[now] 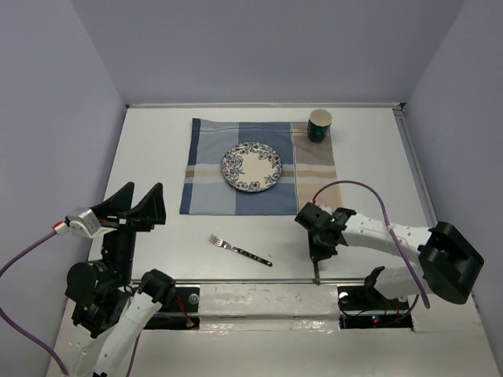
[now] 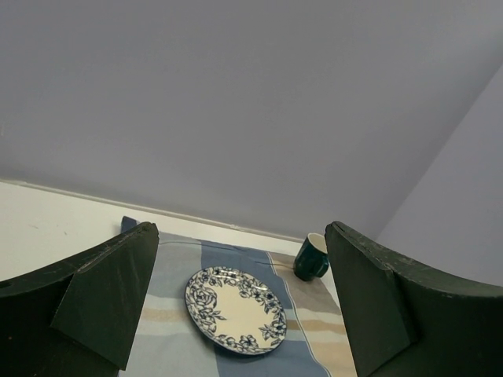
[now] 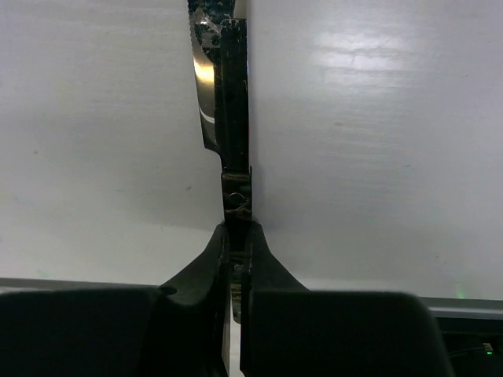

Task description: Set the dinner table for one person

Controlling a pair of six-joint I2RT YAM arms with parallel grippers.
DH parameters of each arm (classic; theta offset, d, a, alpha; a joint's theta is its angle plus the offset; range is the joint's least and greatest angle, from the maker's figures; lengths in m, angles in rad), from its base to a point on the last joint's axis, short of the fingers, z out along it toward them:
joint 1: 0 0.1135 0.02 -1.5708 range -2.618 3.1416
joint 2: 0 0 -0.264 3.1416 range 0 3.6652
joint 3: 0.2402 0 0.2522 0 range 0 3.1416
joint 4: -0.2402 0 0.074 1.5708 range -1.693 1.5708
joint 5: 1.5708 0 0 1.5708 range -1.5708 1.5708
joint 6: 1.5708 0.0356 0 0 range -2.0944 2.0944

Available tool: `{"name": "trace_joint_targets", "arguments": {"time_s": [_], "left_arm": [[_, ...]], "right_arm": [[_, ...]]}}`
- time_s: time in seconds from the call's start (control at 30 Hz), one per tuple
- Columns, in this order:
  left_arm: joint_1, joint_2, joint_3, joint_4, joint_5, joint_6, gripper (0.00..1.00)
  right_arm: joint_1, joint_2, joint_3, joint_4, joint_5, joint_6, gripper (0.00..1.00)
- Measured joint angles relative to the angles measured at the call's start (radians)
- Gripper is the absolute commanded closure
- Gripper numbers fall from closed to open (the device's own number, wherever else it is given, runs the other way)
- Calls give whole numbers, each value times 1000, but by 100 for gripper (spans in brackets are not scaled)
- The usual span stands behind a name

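A knife [image 3: 206, 86] is being pinched edge-on between the fingers of the right gripper [image 3: 236, 232], with the dinner table [image 1: 157, 141] beneath it. Its long axis is running level across the fingertips. Gripped partway along, it is judged liable to swivel or slip. The left gripper [image 1: 140, 206] is being held wide, empty.

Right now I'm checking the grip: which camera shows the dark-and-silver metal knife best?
Right wrist: the dark-and-silver metal knife fills the centre, pinched in the right gripper. Top external shows only a thin dark sliver below that gripper; left wrist shows none.
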Motion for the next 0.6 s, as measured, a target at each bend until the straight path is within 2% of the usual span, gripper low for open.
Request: {"name": "trace_joint_targets", "arguments": {"time_s": [0.13, 0.27, 0.37, 0.47, 0.6], "left_arm": [[-1, 0, 0, 0, 0, 1, 2], [-1, 0, 0, 0, 0, 1, 2], [-1, 0, 0, 0, 0, 1, 2], [-1, 0, 0, 0, 0, 1, 2], [-1, 0, 0, -1, -3, 1, 2]], "right_arm": [[67, 0, 43, -63, -21, 3, 100], [127, -23, 227, -189, -34, -8, 100], [120, -35, 365, -213, 16, -43, 100], [58, -13, 489, -174, 97, -129, 100], [-138, 104, 574, -23, 125, -274, 100]]}}
